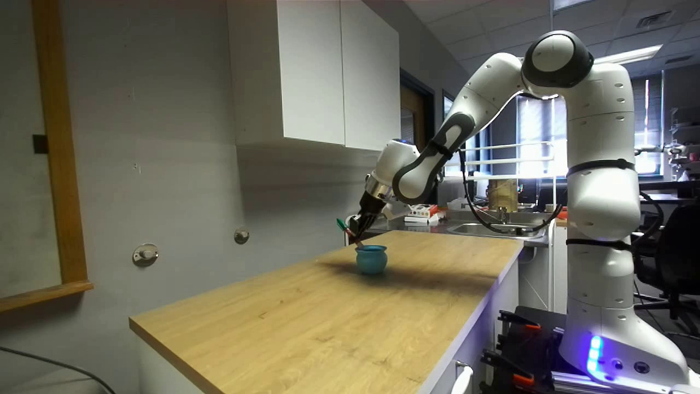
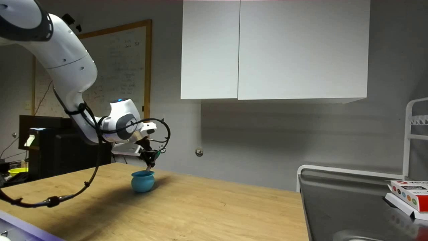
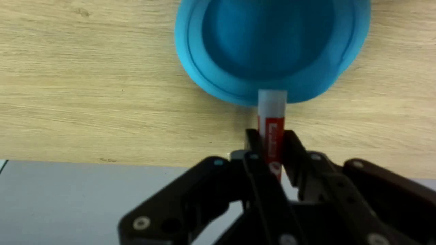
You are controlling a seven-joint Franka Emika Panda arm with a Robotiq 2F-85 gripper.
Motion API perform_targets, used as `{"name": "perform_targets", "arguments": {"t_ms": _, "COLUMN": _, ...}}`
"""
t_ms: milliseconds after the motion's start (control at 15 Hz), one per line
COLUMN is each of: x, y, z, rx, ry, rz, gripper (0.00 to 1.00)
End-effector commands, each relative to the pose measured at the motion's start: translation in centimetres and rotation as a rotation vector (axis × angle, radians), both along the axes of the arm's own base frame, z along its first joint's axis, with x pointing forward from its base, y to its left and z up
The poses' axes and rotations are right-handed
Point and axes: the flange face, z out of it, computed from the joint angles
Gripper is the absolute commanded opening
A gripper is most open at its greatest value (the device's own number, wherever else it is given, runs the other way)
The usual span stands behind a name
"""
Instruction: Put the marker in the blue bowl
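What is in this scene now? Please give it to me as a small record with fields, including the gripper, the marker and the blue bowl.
gripper: closed on the marker
marker state: tilted; red label, pale lower end, green upper end
blue bowl: upright on the wooden countertop
relation: pale end overlaps the blue bowl's rim in the wrist view; contact cannot be told
task status: marker not yet released
background: white wall cabinet, whiteboard, red-and-white box
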Motion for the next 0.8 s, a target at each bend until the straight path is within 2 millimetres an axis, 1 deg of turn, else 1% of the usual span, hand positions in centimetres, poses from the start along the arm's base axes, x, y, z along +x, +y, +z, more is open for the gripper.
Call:
{"name": "perform_targets", "arguments": {"t_ms": 0, "x": -0.4, "y": -1.2, "z": -0.3, "rx": 0.005, "ry": -0.021, "rz": -0.026, "gripper": 0.07}}
{"name": "perform_targets", "arguments": {"t_ms": 400, "x": -1.3, "y": -2.8, "z": -0.5, "rx": -0.004, "ry": -0.051, "rz": -0.036, "gripper": 0.07}}
{"name": "perform_targets", "arguments": {"t_ms": 733, "x": -2.1, "y": -3.3, "z": -0.5, "rx": -0.049, "ry": -0.066, "rz": -0.023, "gripper": 0.07}}
